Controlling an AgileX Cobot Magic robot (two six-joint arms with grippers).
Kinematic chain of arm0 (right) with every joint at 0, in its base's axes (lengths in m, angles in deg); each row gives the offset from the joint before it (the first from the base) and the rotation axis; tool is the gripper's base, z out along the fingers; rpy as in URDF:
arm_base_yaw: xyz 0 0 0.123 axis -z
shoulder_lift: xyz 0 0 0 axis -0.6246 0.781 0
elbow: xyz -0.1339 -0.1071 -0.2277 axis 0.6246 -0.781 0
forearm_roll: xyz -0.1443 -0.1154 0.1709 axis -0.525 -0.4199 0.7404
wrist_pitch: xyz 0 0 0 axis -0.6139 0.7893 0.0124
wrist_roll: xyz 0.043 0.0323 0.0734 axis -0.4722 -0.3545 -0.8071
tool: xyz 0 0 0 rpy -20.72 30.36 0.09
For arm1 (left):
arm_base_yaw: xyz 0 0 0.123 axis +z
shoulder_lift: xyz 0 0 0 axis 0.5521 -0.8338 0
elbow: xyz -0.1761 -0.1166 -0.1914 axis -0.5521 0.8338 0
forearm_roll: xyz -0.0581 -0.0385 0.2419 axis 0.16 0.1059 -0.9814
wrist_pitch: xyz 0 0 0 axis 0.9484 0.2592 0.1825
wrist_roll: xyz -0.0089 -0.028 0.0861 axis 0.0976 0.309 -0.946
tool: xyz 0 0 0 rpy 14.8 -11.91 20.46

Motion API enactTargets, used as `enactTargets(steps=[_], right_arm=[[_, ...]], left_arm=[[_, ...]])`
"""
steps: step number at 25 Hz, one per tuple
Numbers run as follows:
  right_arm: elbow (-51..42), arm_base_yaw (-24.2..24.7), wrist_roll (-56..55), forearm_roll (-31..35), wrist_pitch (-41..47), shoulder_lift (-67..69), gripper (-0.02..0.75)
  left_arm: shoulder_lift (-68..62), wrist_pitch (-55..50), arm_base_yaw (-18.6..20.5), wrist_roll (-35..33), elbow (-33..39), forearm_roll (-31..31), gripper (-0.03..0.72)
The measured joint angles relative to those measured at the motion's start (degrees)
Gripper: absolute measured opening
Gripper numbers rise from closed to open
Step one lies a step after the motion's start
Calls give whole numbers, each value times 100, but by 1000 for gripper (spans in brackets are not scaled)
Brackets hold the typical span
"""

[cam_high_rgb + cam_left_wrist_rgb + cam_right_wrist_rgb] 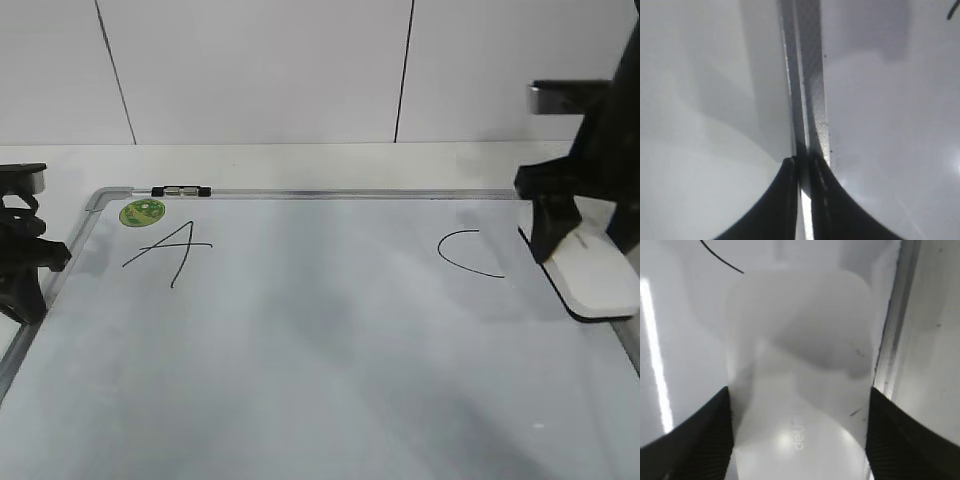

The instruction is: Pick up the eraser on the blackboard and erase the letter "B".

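Exterior view: blackboard (pixel 300 340) shows only "A" (pixel 170 250) and "C" (pixel 470 255); no "B" between them, so erasing looks done.
Eraser (pixel 592 270): held above board's right edge.
Right gripper (pixel 797 440): jaws hold eraser.
Left gripper (pixel 804 165): jaws clenched, empty.

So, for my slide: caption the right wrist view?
Right gripper holding the white eraser beside the blackboard frame.

Both arms are matte black, each hand (pixel 797 440) ending in dark, curved, faintly textured fingers (pixel 785 200).
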Motion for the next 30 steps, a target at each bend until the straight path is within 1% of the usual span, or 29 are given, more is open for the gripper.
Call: enactTargets(steps=[2, 5, 10, 17, 24, 30], right_arm=[[-387, 188, -4, 0, -33, -71, 561], [-735, 436, -4, 0, -107, -71, 561], [-867, 744, 150, 16, -523, -71, 561], [-867, 790, 772, 596, -909, 183, 561], [-867, 790, 820, 383, -991, 284, 561], [-867, 790, 820, 324, -1039, 441, 561]], left_arm=[[0, -1, 0, 0, 0, 0, 20], [0, -1, 0, 0, 0, 11, 20], [0, 7, 0, 0, 0, 20, 20], [0, 12, 0, 0, 0, 20, 20], [0, 12, 0, 0, 0, 22, 20], [0, 12, 0, 0, 0, 22, 20]])
